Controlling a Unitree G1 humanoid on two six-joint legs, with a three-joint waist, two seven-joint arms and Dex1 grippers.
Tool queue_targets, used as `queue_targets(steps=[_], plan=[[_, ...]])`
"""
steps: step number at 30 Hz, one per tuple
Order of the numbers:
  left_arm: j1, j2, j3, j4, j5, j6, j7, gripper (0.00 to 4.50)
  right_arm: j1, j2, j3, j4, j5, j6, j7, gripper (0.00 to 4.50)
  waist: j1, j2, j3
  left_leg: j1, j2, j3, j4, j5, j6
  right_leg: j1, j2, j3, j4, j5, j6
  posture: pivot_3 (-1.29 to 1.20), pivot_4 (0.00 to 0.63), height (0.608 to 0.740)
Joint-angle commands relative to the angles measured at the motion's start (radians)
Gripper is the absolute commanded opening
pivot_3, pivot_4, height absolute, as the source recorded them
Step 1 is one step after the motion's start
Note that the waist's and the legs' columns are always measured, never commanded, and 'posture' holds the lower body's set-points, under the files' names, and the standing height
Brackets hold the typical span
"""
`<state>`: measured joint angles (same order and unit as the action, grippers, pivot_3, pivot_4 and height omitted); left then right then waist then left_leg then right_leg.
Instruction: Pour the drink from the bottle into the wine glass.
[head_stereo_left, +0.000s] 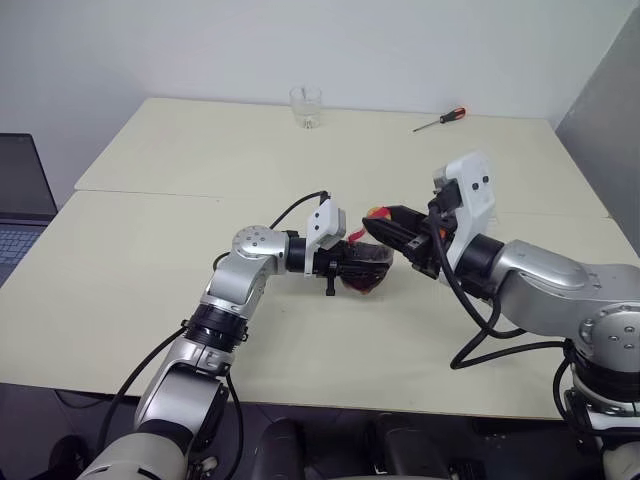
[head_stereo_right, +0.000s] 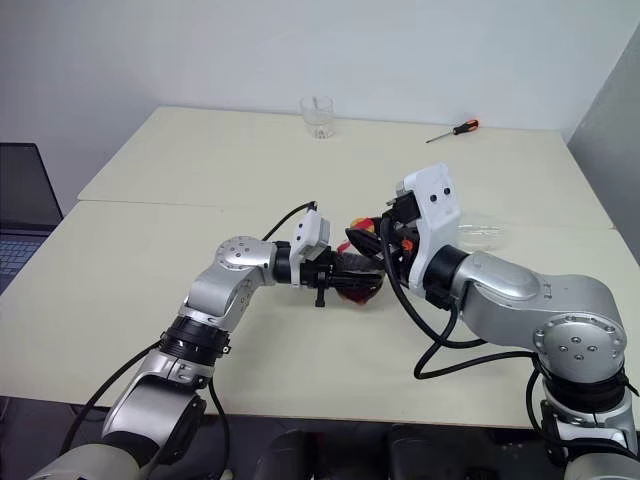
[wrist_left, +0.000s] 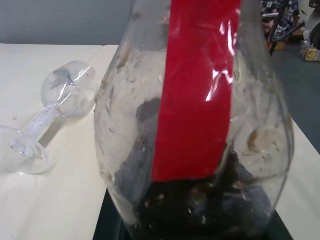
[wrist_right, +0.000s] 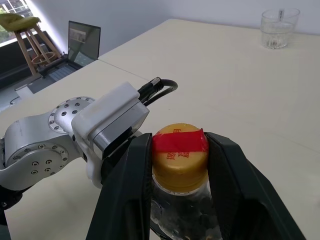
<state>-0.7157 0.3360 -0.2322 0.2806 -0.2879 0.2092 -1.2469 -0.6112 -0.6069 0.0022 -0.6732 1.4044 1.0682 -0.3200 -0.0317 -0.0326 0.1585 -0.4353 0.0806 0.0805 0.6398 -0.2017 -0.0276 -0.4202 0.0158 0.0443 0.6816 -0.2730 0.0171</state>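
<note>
Standing upright, bottle (wrist_right: 180, 165) cap up; wine glass (wrist_left: 47, 117) lying flat

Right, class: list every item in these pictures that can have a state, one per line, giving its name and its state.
Small squat clear plastic bottle: held by the left gripper, upright, yellow-red cap on, dark drink at the bottom.
Clear stemmed wine glass: lying on its side, empty.
Short clear tumbler: upright.
Right gripper: fingers either side of the cap.
Laptop: open.
</note>
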Motion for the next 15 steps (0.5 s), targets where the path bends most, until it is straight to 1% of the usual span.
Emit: queue_targets(steps=[1, 6, 9, 12, 15], plan=[[-0.012, -0.005, 0.011, -0.052, -0.011, -0.010, 0.001, 0.93, -0.038, -0.060, -0.003, 0.027, -0.158, -0.089, 0.258, 1.24, 0.000, 0.000, 0.000, 0.000, 0.000, 0.000, 0.000, 0.000, 0.000, 0.000, 0.000, 0.000, 0.000, 0.000, 0.000, 0.00, 0.150, 0.740], [-0.009, 0.001, 0.010, -0.072, -0.019, 0.004, -0.003, 0.92, -0.073, -0.111, 0.046, 0.208, -0.373, -0.293, 0.804, 1.24, 0.000, 0.000, 0.000, 0.000, 0.000, 0.000, 0.000, 0.000, 0.000, 0.000, 0.000, 0.000, 0.000, 0.000, 0.000, 0.00, 0.150, 0.740], [-0.012, 0.005, 0.015, -0.076, -0.019, 0.012, -0.004, 0.92, -0.159, -0.160, 0.164, 0.339, -0.507, -0.361, 1.145, 1.24, -0.001, 0.001, 0.001, 0.000, 0.000, 0.001, 0.000, 0.000, 0.000, 0.000, 0.001, 0.000, 0.000, 0.000, 0.000, 0.00, 0.150, 0.740], [-0.013, 0.006, 0.019, -0.082, -0.020, 0.020, 0.002, 0.91, -0.229, -0.182, 0.278, 0.441, -0.617, -0.401, 1.405, 1.24, 0.001, 0.002, 0.001, 0.001, 0.000, 0.001, 0.001, 0.000, 0.001, 0.000, 0.001, 0.000, 0.000, 0.000, 0.000, 0.00, 0.150, 0.740], [-0.010, 0.012, 0.024, -0.098, -0.019, 0.028, 0.006, 0.90, -0.299, -0.156, 0.358, 0.569, -0.715, -0.446, 1.595, 1.24, 0.001, 0.002, 0.001, 0.000, 0.000, 0.001, 0.000, 0.000, 0.001, 0.000, 0.001, 0.000, 0.000, 0.000, -0.001, 0.00, 0.150, 0.740]])
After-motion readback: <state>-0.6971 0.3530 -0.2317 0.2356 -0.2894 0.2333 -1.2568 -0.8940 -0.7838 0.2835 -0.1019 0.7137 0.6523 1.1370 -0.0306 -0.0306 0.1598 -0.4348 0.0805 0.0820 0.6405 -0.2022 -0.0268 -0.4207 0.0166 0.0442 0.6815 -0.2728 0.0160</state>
